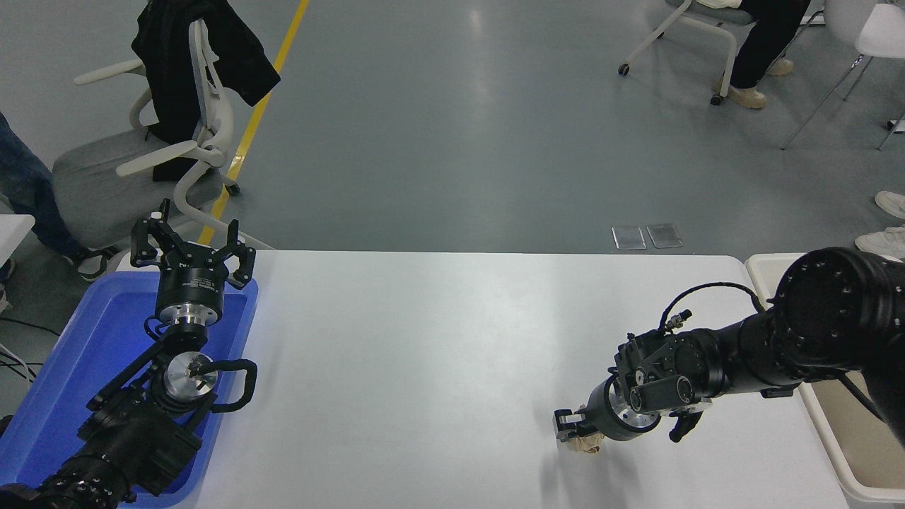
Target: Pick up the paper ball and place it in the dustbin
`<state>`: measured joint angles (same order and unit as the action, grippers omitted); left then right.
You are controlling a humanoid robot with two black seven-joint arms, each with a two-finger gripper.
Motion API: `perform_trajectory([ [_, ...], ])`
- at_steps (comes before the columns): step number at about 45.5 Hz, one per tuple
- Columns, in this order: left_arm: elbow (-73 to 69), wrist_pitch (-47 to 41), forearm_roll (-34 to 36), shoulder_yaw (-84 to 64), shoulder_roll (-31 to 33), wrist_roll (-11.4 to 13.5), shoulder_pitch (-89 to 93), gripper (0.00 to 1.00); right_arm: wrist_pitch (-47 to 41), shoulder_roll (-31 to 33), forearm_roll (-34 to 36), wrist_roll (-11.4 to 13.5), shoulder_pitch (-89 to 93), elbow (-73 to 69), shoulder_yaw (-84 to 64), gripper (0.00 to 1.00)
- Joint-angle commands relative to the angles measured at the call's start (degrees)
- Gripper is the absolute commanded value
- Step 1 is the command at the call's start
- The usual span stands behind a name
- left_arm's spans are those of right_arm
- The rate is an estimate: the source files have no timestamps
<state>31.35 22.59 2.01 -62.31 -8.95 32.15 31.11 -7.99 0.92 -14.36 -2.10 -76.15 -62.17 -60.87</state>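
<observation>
White table point(438, 339): right pincer point(576, 433) clamped on paper ball point(588, 444) (mostly hidden beneath); left pincer point(192, 249) apart.

I see only a sliver of the paper ball point(587, 444); my right gripper point(574, 428) covers the rest. The dustbin point(824, 431) runs off the right edge, partly behind my arm.

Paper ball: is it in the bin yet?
No. The paper ball sits on the white table, under the right gripper; the dustbin is off to the right.
</observation>
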Motion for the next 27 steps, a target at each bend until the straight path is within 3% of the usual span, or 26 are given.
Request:
perform_trajectory([
  [1,0.0,0.0,-0.1,0.0,0.0,0.0,0.0,0.99,0.0,1.3,-0.5,0.0,-3.5,-2.8,-2.3,0.00],
  [10,0.0,0.0,0.0,0.0,0.0,0.0,0.0,0.99,-0.4,7.6,-0.6,0.0,-16.6,-14.1,-4.8,0.00],
  [18,0.0,0.0,0.0,0.0,0.0,0.0,-0.1,0.99,-1.4,11.6,-0.6,-0.3,-39.2,-31.1,-10.7,0.00],
  [27,0.0,0.1,0.0,-0.1,0.0,-0.1,-0.1,0.99,-13.5,13.7,-0.6,-0.4,-59.4,-36.3,-15.2,0.00],
])
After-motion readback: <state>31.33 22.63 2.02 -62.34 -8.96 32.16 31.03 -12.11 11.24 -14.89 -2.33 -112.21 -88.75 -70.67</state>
